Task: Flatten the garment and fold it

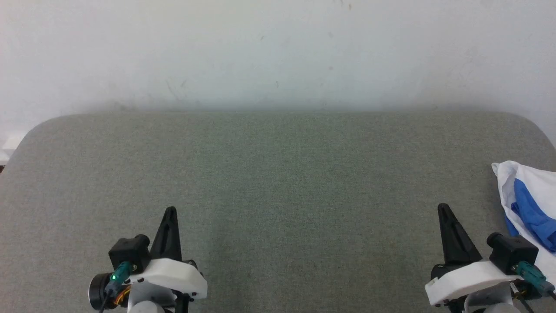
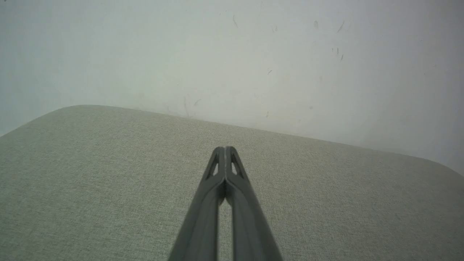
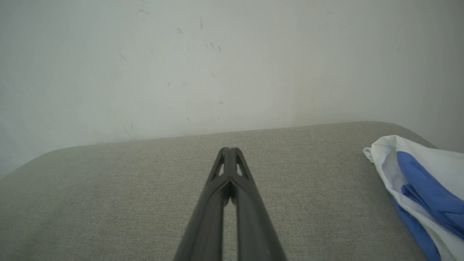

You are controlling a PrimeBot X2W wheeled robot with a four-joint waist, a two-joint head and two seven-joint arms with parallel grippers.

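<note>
The garment (image 1: 527,202) lies bunched at the right edge of the grey-green fabric surface (image 1: 278,182), white cloth with bright blue folds, partly cut off by the frame. In the right wrist view the garment (image 3: 420,185) sits to the right of my fingers. My right gripper (image 1: 444,208) is shut with nothing in it, a short way left of the garment and apart from it; its fingertips (image 3: 228,149) meet. My left gripper (image 1: 170,211) hovers at the lower left, shut and holding nothing, its fingertips (image 2: 225,148) pressed together.
A pale scuffed wall (image 1: 278,52) rises right behind the surface's rounded far edge. The wide stretch of fabric between the two grippers holds nothing. The surface's corners curve off at the far left and far right.
</note>
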